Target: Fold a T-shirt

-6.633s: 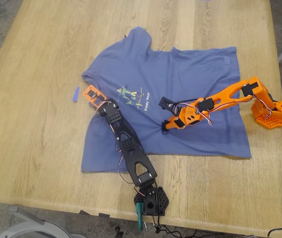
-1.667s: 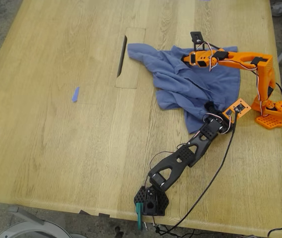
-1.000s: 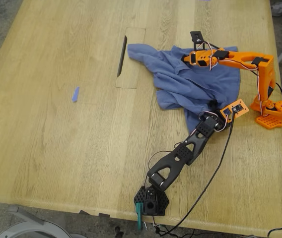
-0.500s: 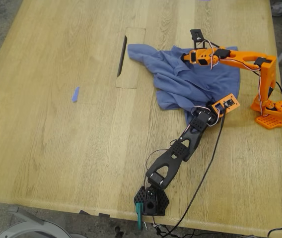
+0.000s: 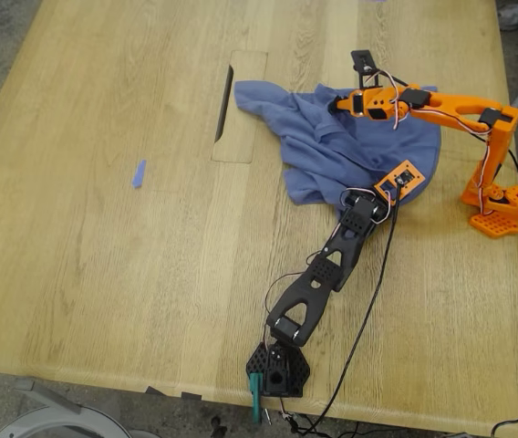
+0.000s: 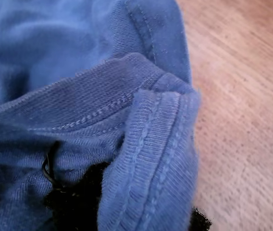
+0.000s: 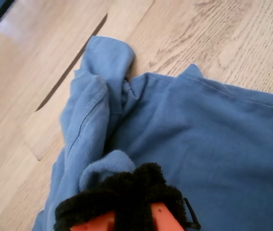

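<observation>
Lying bunched on the light oak tabletop (image 5: 104, 274) toward the exterior view's upper right is the slate-blue cotton T-shirt (image 5: 332, 146), its print hidden in the folds. My first tool (image 6: 127, 211), on the black arm, is pinching a ribbed, double-stitched hem of the cloth at the heap's near edge (image 5: 371, 203). My second tool (image 7: 127, 202), on the orange arm, grips a fold at the garment's far edge (image 5: 343, 103), black padding pressed into the fabric. A small blue tape scrap (image 5: 139, 173) lies well apart, toward the exterior view's left.
</observation>
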Motion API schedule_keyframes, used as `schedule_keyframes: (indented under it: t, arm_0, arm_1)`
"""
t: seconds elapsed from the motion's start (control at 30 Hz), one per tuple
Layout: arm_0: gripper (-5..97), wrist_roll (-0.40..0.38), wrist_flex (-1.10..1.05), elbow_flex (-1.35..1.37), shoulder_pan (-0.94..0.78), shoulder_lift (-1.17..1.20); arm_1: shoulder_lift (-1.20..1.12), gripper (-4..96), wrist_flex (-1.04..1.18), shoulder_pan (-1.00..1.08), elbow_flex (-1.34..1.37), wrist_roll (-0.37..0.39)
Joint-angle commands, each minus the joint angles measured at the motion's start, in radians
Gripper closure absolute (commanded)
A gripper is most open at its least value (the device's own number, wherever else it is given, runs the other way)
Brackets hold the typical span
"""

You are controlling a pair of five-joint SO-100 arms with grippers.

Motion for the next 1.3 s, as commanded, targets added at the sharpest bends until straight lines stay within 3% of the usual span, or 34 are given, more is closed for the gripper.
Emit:
schedule_keyframes:
  t: [0.0,0.43,0.83,1.27]
  arm_0:
    - [92,-0.035,0.086,-0.031,-0.13,0.135]
    - [92,-0.046,0.173,-0.031,-0.256,0.495]
    - [92,-0.052,0.202,-0.034,-0.31,0.775]
    - [92,-0.069,0.02,-0.034,-0.308,0.962]
  arm_1:
    - [0.126,91.3,-0.012,-0.014,0.02,-0.009]
    - [0.443,91.3,-0.055,-0.075,0.187,-0.031]
    - [0.732,91.3,-0.273,-0.061,0.348,-0.038]
    - [0.755,91.3,-0.52,-0.164,0.241,-0.077]
